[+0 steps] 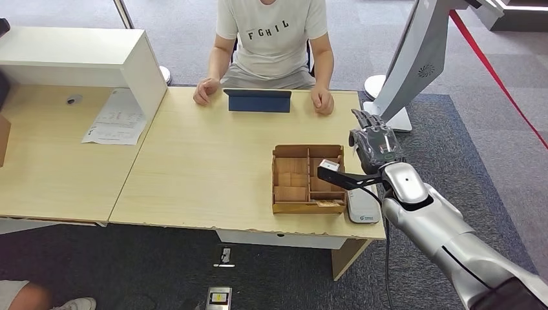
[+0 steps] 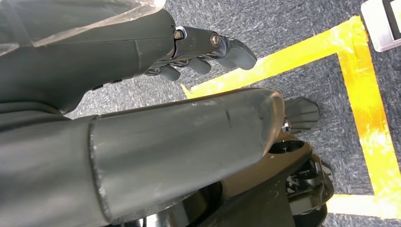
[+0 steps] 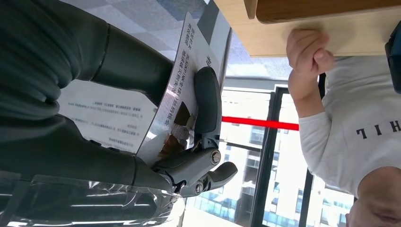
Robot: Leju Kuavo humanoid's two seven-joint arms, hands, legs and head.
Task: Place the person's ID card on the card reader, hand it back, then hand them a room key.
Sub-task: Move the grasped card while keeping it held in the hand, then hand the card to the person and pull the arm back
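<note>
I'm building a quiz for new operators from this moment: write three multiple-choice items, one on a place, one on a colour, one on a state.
1. Where does the wooden box stand?
A. on the floor
B. on the table near the robot's edge
C. on the white shelf

2. What colour is the folded stand before the person?
A. dark blue
B. yellow
C. white

3. What is the right hand doing?
A. hanging open
B. resting on the box
C. holding a card

Answers: 1 B, the box sits on the table by its near edge. 2 A, the stand is dark blue. 3 C, the right wrist view shows a printed card held between thumb and fingers.
</note>
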